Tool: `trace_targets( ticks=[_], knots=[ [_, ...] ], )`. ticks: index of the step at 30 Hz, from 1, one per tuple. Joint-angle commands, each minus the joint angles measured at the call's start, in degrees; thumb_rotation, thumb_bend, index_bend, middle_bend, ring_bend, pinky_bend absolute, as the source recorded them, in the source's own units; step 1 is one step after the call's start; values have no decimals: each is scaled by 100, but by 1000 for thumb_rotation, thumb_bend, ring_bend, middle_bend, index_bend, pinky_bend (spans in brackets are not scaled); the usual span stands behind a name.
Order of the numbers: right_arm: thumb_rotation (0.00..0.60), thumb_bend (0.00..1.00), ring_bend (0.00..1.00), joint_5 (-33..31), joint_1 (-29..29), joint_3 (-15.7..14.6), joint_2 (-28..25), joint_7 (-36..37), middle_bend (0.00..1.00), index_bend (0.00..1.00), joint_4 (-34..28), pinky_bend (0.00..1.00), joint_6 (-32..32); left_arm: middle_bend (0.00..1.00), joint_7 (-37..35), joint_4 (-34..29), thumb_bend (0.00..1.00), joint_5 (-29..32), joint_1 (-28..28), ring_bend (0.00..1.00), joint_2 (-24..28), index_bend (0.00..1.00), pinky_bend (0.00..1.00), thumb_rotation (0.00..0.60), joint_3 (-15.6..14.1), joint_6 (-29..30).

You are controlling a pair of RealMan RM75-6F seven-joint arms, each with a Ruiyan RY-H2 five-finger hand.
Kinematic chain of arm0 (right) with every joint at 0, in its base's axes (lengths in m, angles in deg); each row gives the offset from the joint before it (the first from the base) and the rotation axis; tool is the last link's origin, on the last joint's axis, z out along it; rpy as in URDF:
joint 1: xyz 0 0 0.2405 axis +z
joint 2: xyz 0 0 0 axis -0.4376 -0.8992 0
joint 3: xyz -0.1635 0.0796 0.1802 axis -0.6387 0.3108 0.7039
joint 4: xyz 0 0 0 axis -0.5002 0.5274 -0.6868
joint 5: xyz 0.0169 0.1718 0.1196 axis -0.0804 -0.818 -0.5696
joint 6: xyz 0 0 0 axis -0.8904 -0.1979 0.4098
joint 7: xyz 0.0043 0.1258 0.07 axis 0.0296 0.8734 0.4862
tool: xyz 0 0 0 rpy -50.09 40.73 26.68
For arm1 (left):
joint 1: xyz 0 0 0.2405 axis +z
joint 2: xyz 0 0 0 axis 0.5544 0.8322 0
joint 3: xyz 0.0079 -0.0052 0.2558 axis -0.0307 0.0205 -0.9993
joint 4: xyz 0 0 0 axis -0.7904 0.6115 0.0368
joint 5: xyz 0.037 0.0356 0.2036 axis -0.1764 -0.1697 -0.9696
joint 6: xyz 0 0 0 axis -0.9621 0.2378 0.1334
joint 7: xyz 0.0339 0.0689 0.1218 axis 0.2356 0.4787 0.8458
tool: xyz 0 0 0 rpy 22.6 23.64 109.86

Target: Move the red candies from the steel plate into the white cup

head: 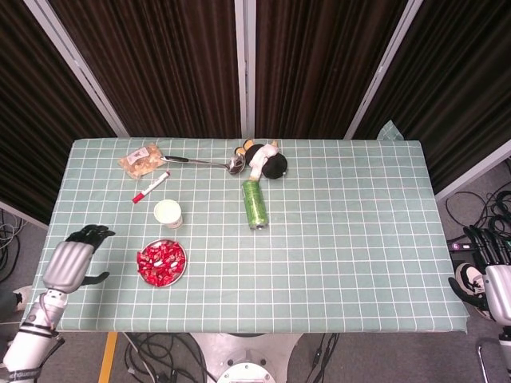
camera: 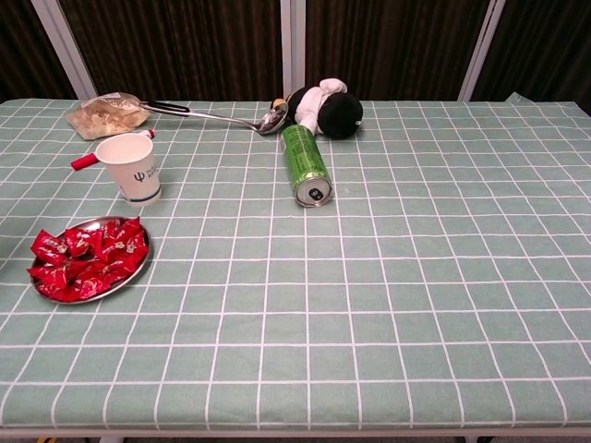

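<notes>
A steel plate point(head: 180, 273) point(camera: 138, 271) heaped with red candies point(head: 160, 262) point(camera: 86, 257) sits near the table's front left. Just behind it stands the white cup point(head: 168, 213) point(camera: 130, 166), upright and open-topped. In the head view my left hand point(head: 73, 259) hovers over the table's left edge, left of the plate and apart from it, fingers spread and holding nothing. My right hand point(head: 493, 275) hangs off the table's right edge, fingers apart and empty. Neither hand shows in the chest view.
A green can point(head: 255, 203) point(camera: 307, 165) lies on its side mid-table. Behind it are a plush toy point(head: 267, 160) point(camera: 328, 109), a steel ladle point(head: 204, 163), a bag of snacks point(head: 141, 159) point(camera: 104, 114) and a red-capped marker point(head: 150, 187).
</notes>
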Motion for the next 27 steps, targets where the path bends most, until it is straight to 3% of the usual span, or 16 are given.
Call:
trace_targets(
  ticks=[1, 6, 16, 27],
  knots=[
    [600, 193, 0, -16, 9, 8, -12, -23, 56, 19, -22, 101, -11, 300, -103, 332, 157, -221, -395, 195, -211, 298, 311, 600, -52, -452],
    [600, 193, 0, -58, 22, 9, -25, -57, 55, 19, -64, 102, -52, 300, 377, 592, 160, -202, -739, 195, -446, 298, 311, 600, -78, -901],
    [600, 193, 0, -113, 7, 0, -27, -43, 56, 19, -60, 104, -71, 301, 793, 632, 178, 534, -1058, 195, -717, 328, 323, 600, -119, -1667],
    [600, 193, 0, -137, 21, -1, -40, -42, 56, 19, -67, 104, -106, 330, 778, 1129, 217, 458, -1213, 230, -1123, 388, 360, 600, -220, -1642]
  ],
)
